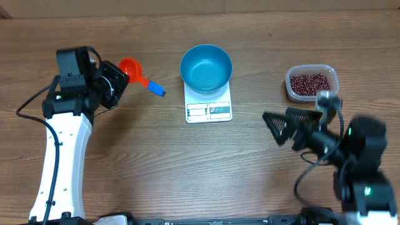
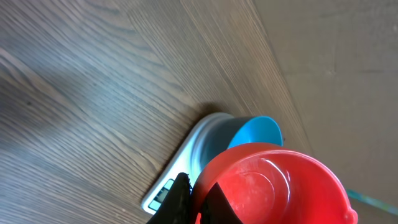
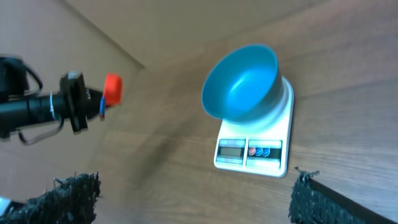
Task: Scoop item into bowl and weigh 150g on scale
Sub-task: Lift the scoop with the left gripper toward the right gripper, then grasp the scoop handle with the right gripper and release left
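Now — beans (image 1: 308, 82) near R gripper (image 1: 272, 129), apart.

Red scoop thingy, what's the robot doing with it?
Looks like it is getting ready to scoop beans. The left gripper is shut on the red scoop, which is empty, off to the left. The blue bowl sits empty on the white scale in the middle. The beans are in the clear tub on the right. The right gripper is open near that tub, holding nothing.
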